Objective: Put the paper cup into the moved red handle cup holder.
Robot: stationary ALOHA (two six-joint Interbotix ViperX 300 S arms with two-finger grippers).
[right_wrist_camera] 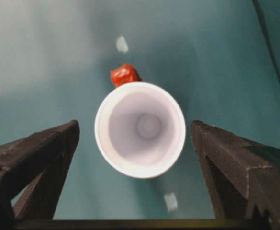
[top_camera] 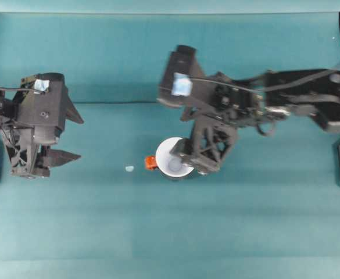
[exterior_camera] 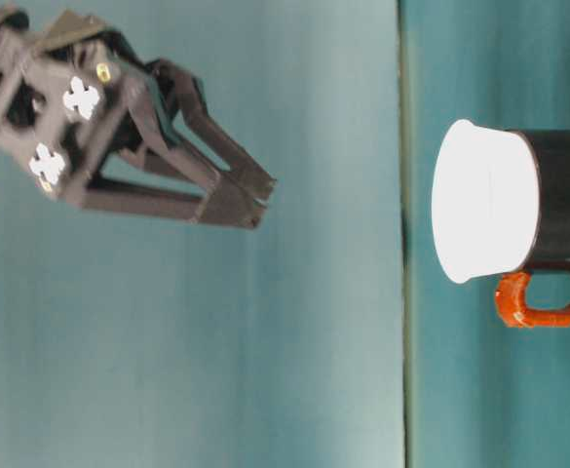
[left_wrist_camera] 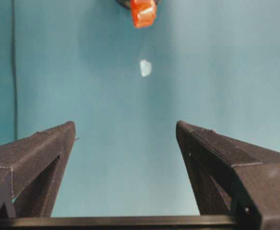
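— Overhead view first: where's the cup?
— The paper cup [top_camera: 174,160] sits in the black holder [top_camera: 184,173] at centre frame, red handle [top_camera: 150,163] pointing left. The right gripper [top_camera: 188,161] is over it, fingers apart; the left gripper [top_camera: 71,138] waits at the left edge, fingers spread.
— Table-level view?
— The cup [exterior_camera: 484,201] stands nested in the holder [exterior_camera: 563,201].
— Wrist views?
— Left fingers [left_wrist_camera: 32,163] wide apart, handle [left_wrist_camera: 143,13] at top. Right fingers [right_wrist_camera: 34,158] flank the cup [right_wrist_camera: 140,129] without touching.

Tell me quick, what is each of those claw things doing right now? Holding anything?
Left end effector: open, holding nothing.
Right end effector: open, holding nothing; the paper cup sits in the red handle cup holder below it.
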